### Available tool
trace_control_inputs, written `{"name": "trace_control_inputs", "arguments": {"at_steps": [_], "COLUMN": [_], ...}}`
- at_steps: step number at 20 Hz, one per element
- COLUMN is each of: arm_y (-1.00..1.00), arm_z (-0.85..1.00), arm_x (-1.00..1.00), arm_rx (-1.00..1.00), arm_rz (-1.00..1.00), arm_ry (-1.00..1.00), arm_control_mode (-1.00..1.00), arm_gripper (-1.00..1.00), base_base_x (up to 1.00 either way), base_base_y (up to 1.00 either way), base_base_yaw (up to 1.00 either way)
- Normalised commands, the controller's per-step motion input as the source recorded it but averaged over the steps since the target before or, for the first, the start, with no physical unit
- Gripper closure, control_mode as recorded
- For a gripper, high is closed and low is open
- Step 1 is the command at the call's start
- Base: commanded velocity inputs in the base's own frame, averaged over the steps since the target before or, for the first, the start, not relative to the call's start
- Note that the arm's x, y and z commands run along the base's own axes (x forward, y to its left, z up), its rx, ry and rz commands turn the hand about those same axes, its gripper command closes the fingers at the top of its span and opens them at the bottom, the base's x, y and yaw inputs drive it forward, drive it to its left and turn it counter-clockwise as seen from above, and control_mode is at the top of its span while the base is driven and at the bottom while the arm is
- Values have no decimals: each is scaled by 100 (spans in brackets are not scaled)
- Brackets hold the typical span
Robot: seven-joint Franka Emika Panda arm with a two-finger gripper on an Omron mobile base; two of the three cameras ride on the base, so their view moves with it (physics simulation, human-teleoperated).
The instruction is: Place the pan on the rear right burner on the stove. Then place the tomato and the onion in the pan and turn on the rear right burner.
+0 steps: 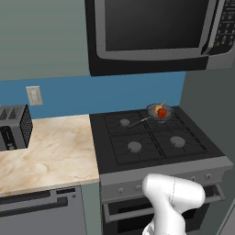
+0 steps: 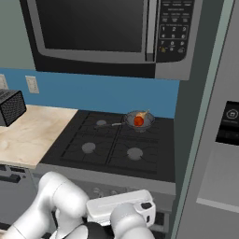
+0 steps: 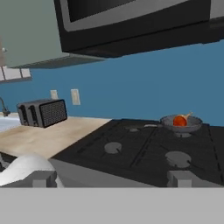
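Left base view: one black four-burner gas stove (image 1: 156,142) with black grates, silver front panel with knobs, oven door below. Four round grey burner caps counted, two front and two rear. One small round dark grey frying pan (image 1: 153,110) sits on the rear right burner (image 1: 160,120); its long black handle points left toward the rear left burner. In the pan: one glossy red tomato (image 1: 162,113) and one pale yellow-tan onion (image 1: 159,108), touching each other, the onion just behind the tomato. No flame visible at any burner.

One beige marble-look worktop (image 1: 50,151) left of the stove. One dark slotted toaster (image 1: 13,127) at its left end, well apart from the stove. One wall outlet (image 1: 34,95) on the blue backsplash above the worktop. One black-and-silver microwave (image 1: 158,32) mounted over the stove.

Right base view: one tall grey fridge-like panel (image 2: 219,140) right of the stove.

Hand view: two small grey finger tips (image 3: 43,178) at the bottom, far apart, so the jaws stand wide, nothing between them. Gripper (image 3: 111,179) sits low in front of the stove's front edge, well apart from the pan.
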Motion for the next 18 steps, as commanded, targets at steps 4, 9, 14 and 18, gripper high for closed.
{"name": "trace_control_inputs", "arguments": {"at_steps": [4,9,14,18], "arm_y": [5,0,0,0], "arm_z": [-38,-32,-34,-40], "arm_x": [38,39,5,0], "arm_rx": [6,6,4,3], "arm_rz": [7,5,3,0], "arm_ry": [-2,-1,-3,-3], "arm_control_mode": [-100,-100,-100,-100], "arm_gripper": [-100,-100,-100,-100], "base_base_x": [0,0,0,0], "base_base_y": [0,0,0,0], "base_base_yaw": [0,0,0,0]}}
